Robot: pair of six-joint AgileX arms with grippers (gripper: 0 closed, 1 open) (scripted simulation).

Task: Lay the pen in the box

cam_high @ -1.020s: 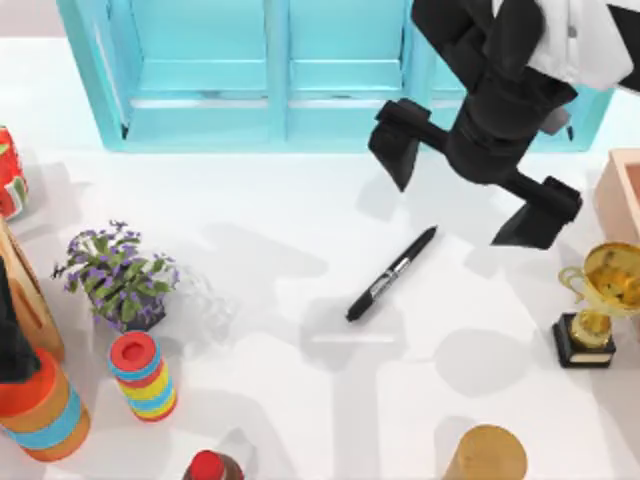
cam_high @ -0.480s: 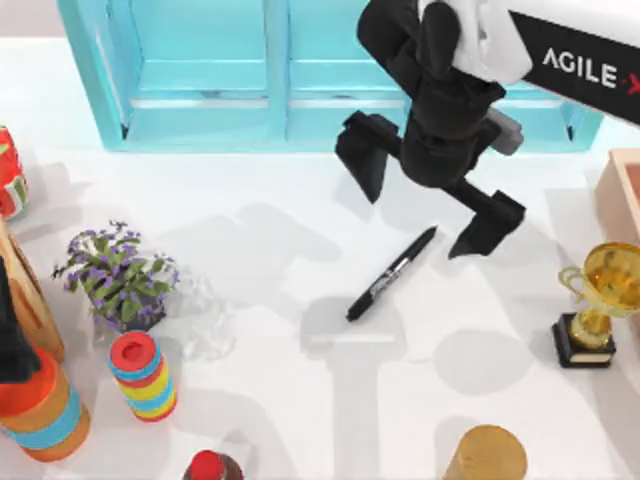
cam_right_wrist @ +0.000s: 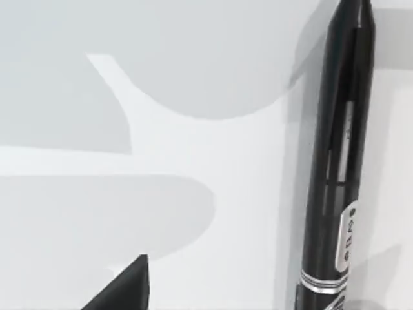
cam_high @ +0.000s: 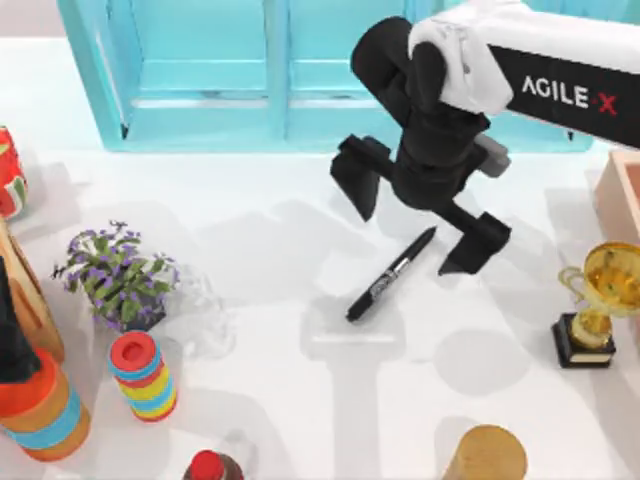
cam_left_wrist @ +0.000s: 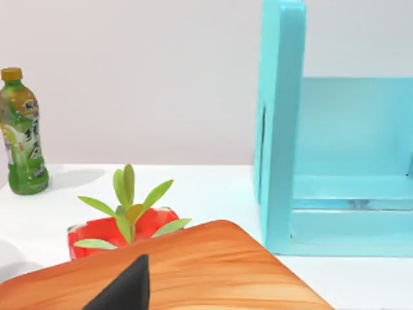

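Hanging over the middle of the table [cam_high: 300, 410], the right claw [cam_high: 420, 222] has its two fingers spread wide apart and holds nothing. The pen [cam_high: 392, 273] lies flat on the white top, slanted, with its upper tip between the two fingers and the rest of it sticking out toward the front. In the right wrist view the pen [cam_right_wrist: 339, 174] sits off to one side, not in the middle.

To grab it well, the claw should slide along the pen until it is over the little pale band [cam_high: 384, 281], so the pen won't tip. The fingers should sit one on each long side, then go straight down and squeeze.

The box [cam_high: 620, 195] peeks in at the right edge, just behind the gold cup [cam_high: 600, 300]. The left claw [cam_left_wrist: 122, 290] stays parked by a wooden thing [cam_left_wrist: 206, 271] on the left; I cannot tell how its fingers are.
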